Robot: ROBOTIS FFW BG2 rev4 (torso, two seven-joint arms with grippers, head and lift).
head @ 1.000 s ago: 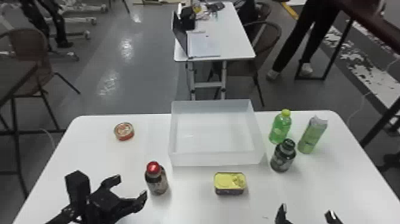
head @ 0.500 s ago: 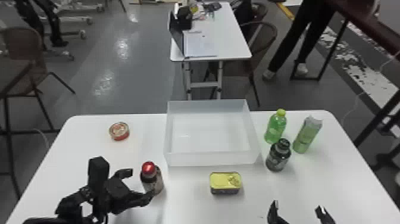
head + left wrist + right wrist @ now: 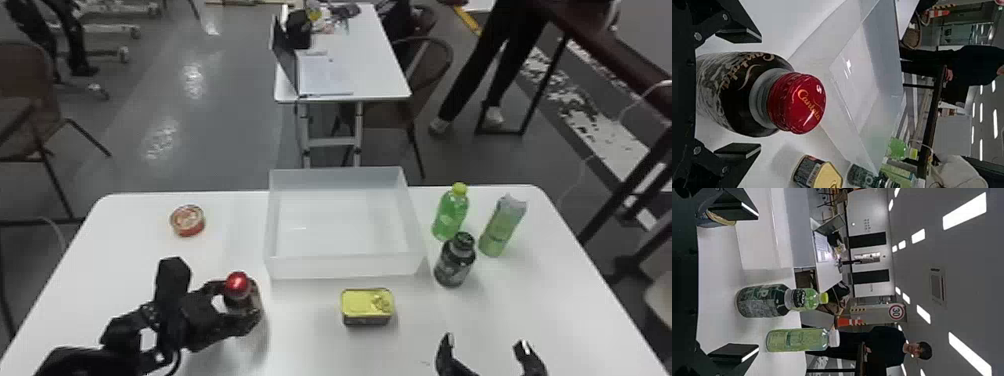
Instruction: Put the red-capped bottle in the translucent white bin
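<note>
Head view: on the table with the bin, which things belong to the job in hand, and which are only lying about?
For the job:
- red-capped bottle
- translucent white bin

Only lying about:
- round red tin
- yellow-topped tin
- black-capped dark bottle
- yellow-capped green bottle
- pale-topped green container

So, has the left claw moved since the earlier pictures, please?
Yes, the left claw has moved rightward, closer to the white bin in the head view.

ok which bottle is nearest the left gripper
The red-capped bottle, upright between the open fingers of the left gripper; the black-capped bottle, yellow-capped bottle and white-capped bottle stand right of the translucent white bin.
</note>
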